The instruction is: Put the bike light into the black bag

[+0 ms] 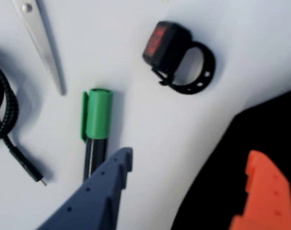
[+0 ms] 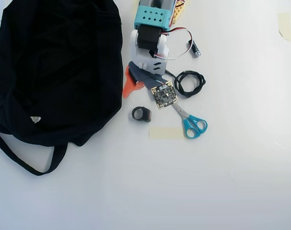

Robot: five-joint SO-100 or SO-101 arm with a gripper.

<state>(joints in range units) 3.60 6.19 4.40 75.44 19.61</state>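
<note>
Bike light [image 2: 142, 114] lies on the desk [image 2: 222, 182] beside the black bag [image 2: 54, 67]; jaws of the gripper [image 1: 191, 189] open, empty, above it.

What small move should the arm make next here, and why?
Probably ease the gripper forward and down until the bike light sits between its fingers. In the wrist view the jaws stand open and empty, and the light lies untouched on the table ahead of them, beside the green-capped marker. The black bag lies close by in the overhead view, so grasping comes first.
</note>
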